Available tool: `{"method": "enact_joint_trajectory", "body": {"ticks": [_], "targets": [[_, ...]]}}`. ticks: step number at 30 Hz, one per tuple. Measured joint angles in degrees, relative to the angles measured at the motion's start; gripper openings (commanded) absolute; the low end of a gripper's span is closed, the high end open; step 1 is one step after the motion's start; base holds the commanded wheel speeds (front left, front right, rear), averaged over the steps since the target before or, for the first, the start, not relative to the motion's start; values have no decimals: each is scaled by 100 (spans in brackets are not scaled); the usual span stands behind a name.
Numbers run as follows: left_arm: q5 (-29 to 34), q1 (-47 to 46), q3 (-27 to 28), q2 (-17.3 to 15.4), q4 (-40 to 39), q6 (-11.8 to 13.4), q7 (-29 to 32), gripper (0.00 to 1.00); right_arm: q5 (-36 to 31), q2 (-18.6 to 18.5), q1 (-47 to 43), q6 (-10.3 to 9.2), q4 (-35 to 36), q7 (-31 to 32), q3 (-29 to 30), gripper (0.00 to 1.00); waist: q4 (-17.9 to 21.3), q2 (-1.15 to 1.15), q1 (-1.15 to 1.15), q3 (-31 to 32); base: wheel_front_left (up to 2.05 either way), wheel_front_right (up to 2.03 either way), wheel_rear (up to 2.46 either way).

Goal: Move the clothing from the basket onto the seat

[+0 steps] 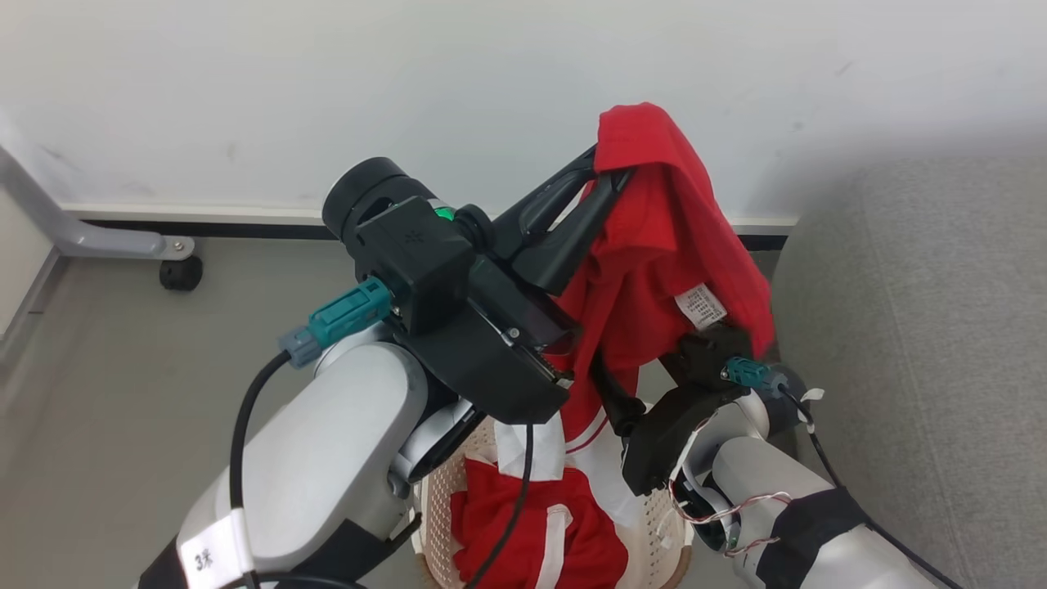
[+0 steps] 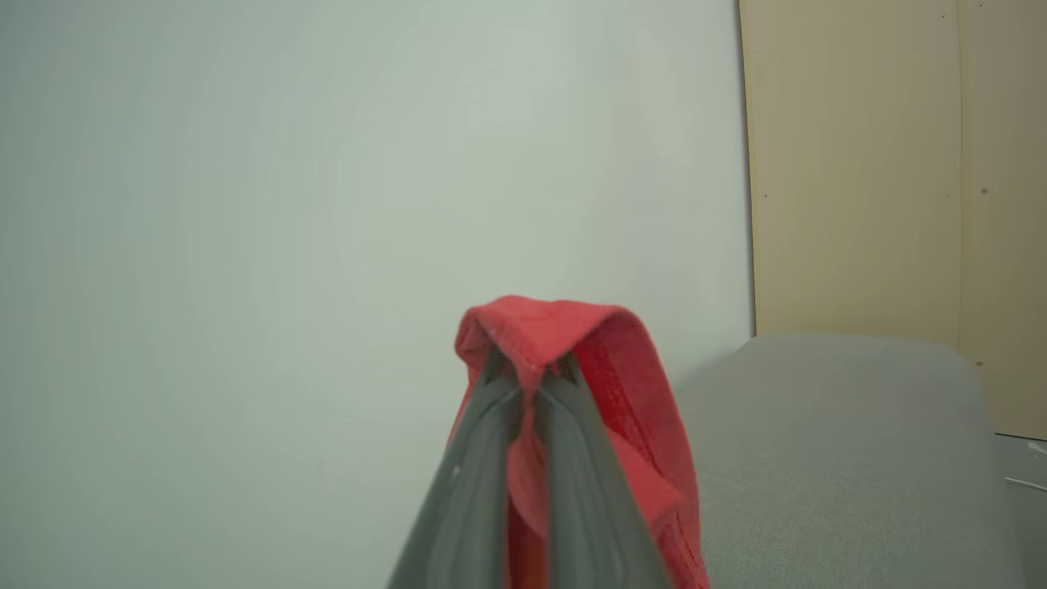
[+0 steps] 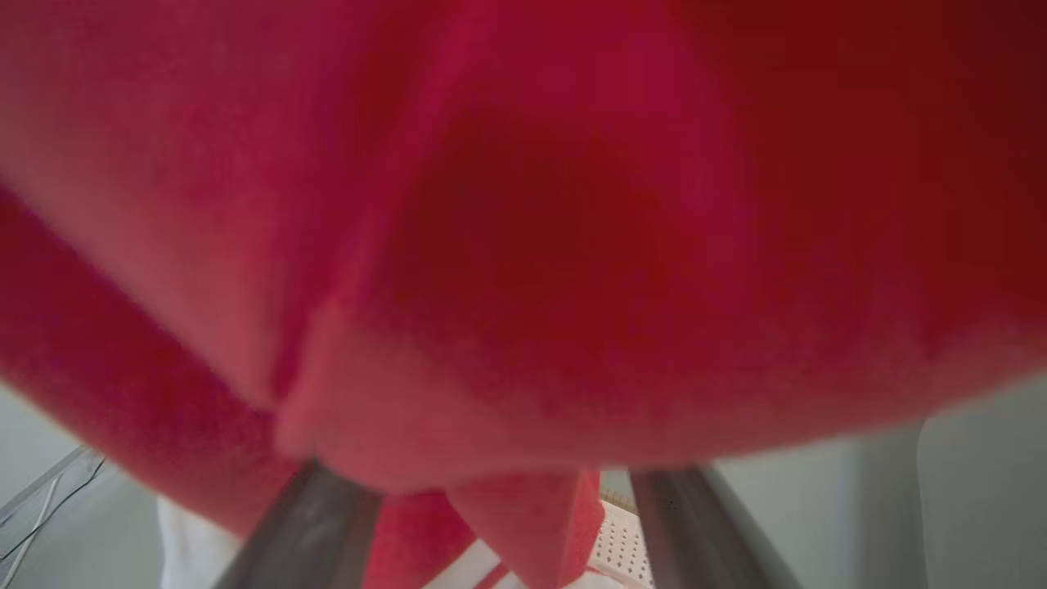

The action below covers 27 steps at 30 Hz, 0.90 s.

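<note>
Left tool point(image 1: 607, 168) is clamped shut on the red garment point(image 1: 662, 245), held high above the basket point(image 1: 438, 499) — right tool point(image 3: 491, 491) gapes open beneath it. Best bet: swing it over the sofa point(image 1: 916, 327), hem clear of the rim, then release. Second garment point(image 1: 523, 532) lies in the basket. Sewn label point(image 1: 701, 305) is too small to read — forearm sticker point(image 1: 204, 559) starts "3"

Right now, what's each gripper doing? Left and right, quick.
Left gripper: closed, pinching the red garment and holding it up.
Right gripper: open, fingers spread beneath that garment, not clamped on it.
</note>
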State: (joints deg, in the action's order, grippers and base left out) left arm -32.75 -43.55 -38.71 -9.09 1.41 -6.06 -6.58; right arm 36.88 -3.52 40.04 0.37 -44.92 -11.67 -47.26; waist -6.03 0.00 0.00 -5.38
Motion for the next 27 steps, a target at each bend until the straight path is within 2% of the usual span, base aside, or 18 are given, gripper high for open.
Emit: {"method": "enact_joint_trajectory", "body": {"ticks": [2, 11, 19, 27], "targets": [[-16, 1, 19, -63, 8, 0, 44, 0, 102, -7, 72, 13, 4, -12, -131, 0, -57, 0, 0, -32, 0, 0, 0], [-223, 192, 354, -481, 167, 60, 52, 0, 495, 0, 109, -45, 122, -211, -315, 0, -72, 0, 0, -53, 0, 0, 0], [-371, 1031, 624, -897, 110, 212, 29, 0, 759, -1, -135, -291, 205, -261, 47, 0, 102, 0, 0, -7, 0, 0, 0], [-400, 1900, 400, -1159, -65, 209, -10, 0, 760, 0, -245, -415, 552, -260, 549, 0, 328, 0, 0, 6, 0, 0, 0]]}}
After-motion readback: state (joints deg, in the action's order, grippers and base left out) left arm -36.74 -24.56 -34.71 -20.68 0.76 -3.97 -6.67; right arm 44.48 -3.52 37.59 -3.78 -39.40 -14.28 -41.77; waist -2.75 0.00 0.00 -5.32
